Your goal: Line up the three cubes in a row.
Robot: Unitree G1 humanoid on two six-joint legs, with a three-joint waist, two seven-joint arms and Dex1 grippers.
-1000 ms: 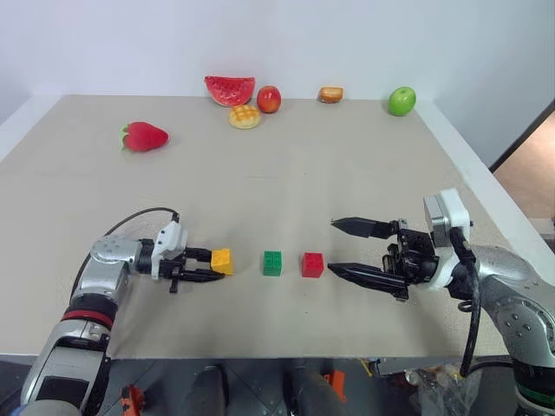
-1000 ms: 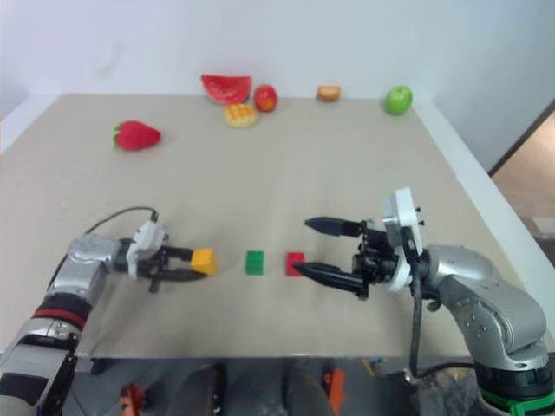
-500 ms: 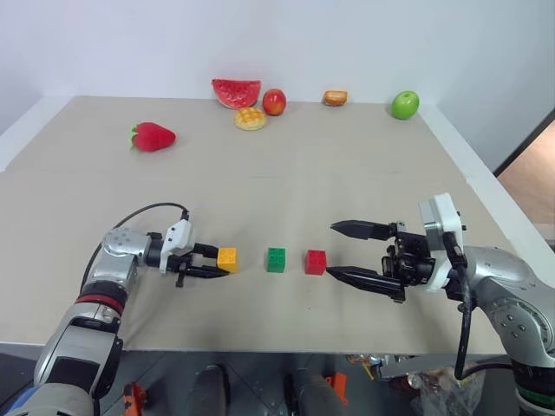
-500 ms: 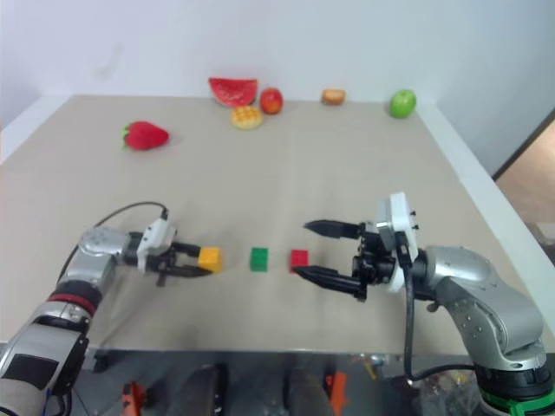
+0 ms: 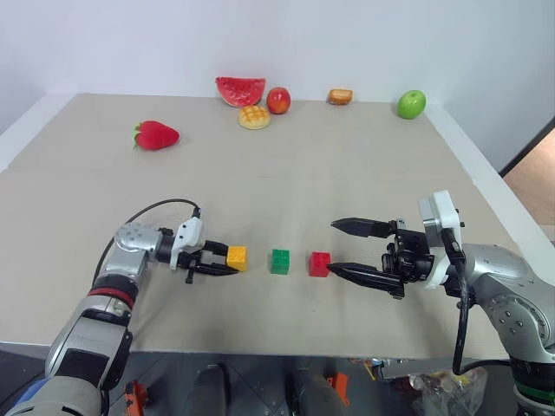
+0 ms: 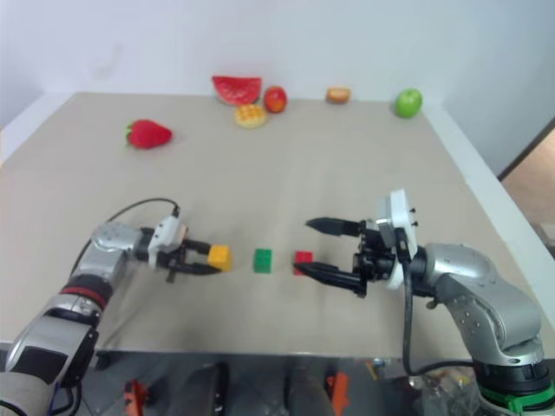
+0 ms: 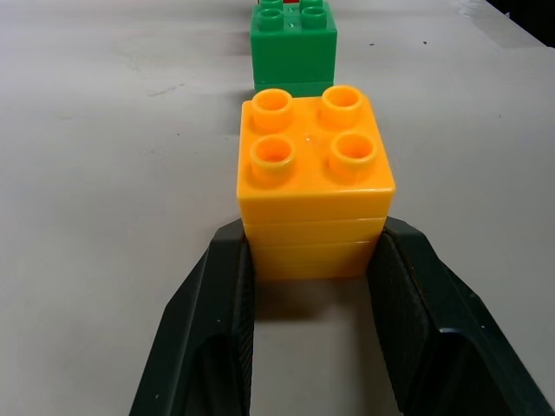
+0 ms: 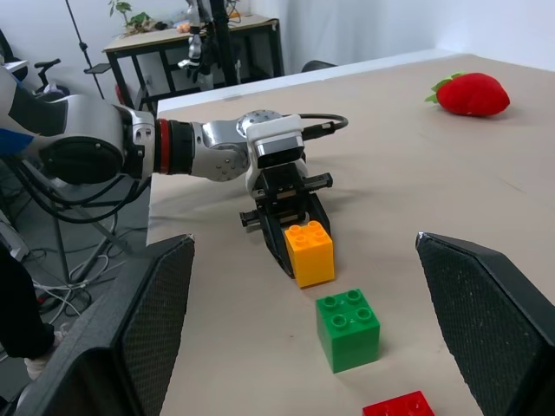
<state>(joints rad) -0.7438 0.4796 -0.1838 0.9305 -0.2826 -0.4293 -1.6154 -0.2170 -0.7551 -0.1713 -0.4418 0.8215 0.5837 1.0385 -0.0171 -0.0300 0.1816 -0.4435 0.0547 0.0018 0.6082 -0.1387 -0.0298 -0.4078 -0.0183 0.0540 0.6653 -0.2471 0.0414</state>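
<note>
Wide beige table [image 5: 286, 173] in front of us, and along its far edge sits the toy food: a watermelon slice [image 5: 240, 89], a red apple [image 5: 278, 100], a green apple [image 5: 411, 104], a waffle-like round [image 5: 254, 117], a small bun [image 5: 340, 96], with a strawberry [image 5: 156, 136] off on the left side, all well apart from the action. Down near the front edge, the right claw [image 5: 347, 248] hangs with its two black fingers spread wide and nothing between them, the lower finger's tip just beside the red cube. Over on the left, the left claw [image 5: 218, 261] is clamped onto the orange-yellow cube [image 5: 236, 257], fingers pressed to its two side faces, and the wrist view puts that block low at the table surface; whether it is actually resting there I cannot tell. And now the cubes themselves: orange-yellow on the left, the green cube [image 5: 279, 261] in the middle, the red cube [image 5: 319, 263] on the right, three studded blocks near one another with small gaps between, and the wrist view looks straight down the line from orange-yellow to green to a sliver of red behind. By my reading the row is all but made, with spacing fairly even; what looks left is letting go of the orange-yellow block and pulling both arms clear without nudging anything.
</note>
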